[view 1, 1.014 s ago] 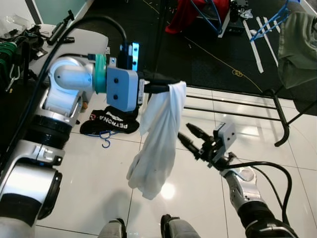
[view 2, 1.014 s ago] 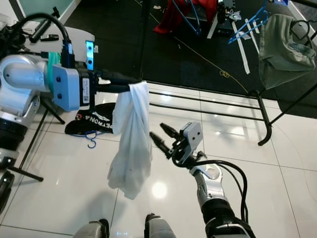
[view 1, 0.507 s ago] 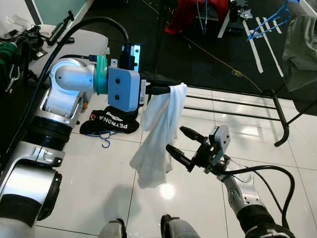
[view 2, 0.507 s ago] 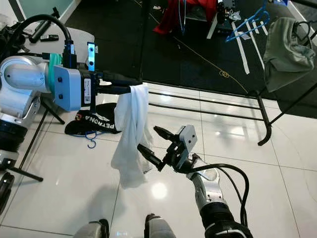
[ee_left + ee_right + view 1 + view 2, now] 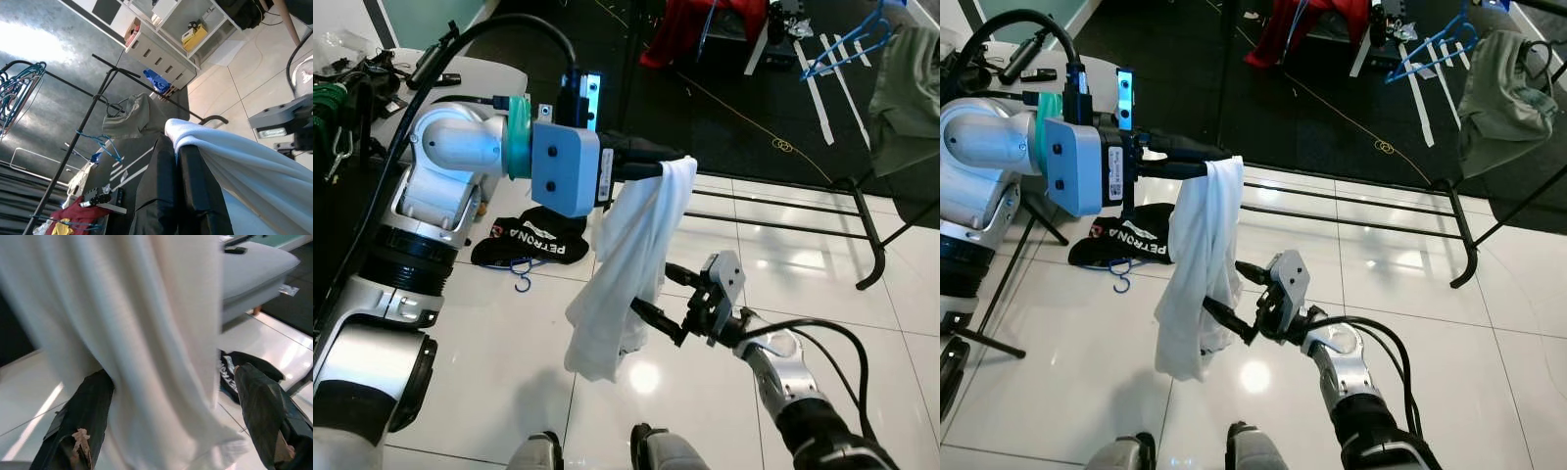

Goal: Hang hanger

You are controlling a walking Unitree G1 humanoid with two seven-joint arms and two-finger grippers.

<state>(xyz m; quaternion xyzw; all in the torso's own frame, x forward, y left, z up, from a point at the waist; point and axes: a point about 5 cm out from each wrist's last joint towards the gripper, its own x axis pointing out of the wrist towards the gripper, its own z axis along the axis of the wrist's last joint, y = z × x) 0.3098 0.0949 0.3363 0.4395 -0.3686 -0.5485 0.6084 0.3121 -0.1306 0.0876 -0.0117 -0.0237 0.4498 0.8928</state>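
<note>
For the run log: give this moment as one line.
left gripper: shut on white cloth, held up | right gripper: open, fingers either side of hanging cloth | black garment: on floor | stage: reaching for cloth

The right pincer (image 5: 658,297) has moved in, its spread fingers now straddling the white garment (image 5: 628,264).
</note>
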